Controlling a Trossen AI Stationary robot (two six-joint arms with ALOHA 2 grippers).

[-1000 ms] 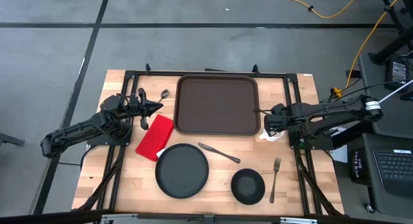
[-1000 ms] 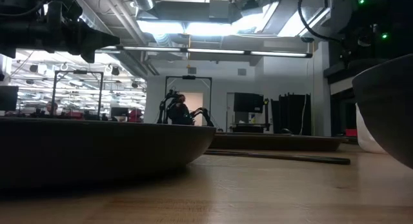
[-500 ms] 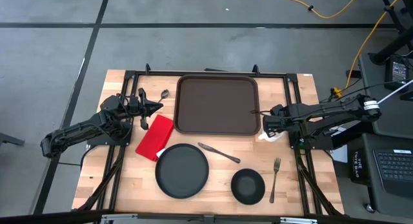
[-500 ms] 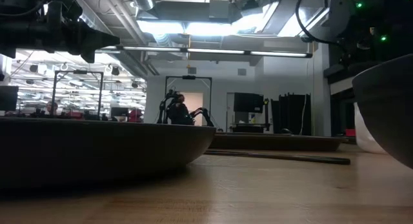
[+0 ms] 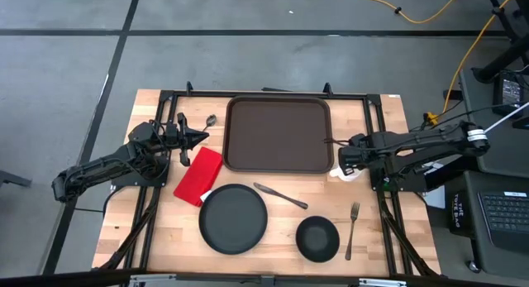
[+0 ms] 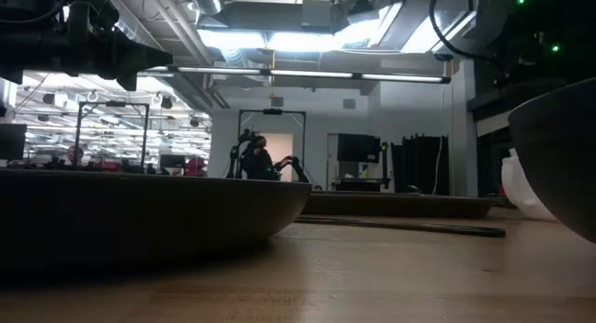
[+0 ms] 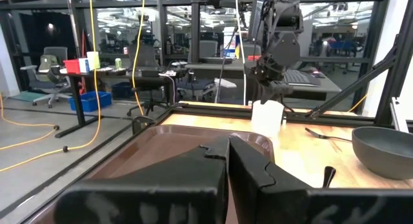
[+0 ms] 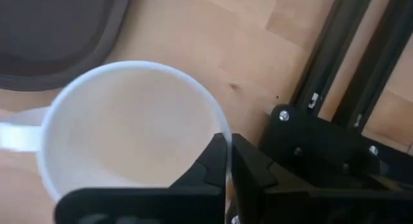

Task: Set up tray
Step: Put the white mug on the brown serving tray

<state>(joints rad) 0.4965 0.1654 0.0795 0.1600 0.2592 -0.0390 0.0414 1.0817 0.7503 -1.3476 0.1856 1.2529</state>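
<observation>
At the tray's right edge, the right gripper (image 8: 227,161) has its two fingers pinched together on the rim of a white mug (image 8: 122,133), one finger inside the wall and one outside. The mug (image 5: 340,173) stands on the wooden table (image 5: 388,237) just beside the tray's lower right corner, at about four o'clock from the tray's middle. The tray (image 5: 279,134), dark brown and bare inside, lies at the table's far centre. From its middle, a knife (image 5: 281,196) and a black plate (image 5: 233,219) lie toward six and seven o'clock, a black bowl (image 5: 317,238) and fork (image 5: 351,229) toward five, a red napkin (image 5: 199,175) toward eight. The left gripper (image 5: 197,139), fingers closed on nothing, waits at nine o'clock, by a spoon (image 5: 207,121).
</observation>
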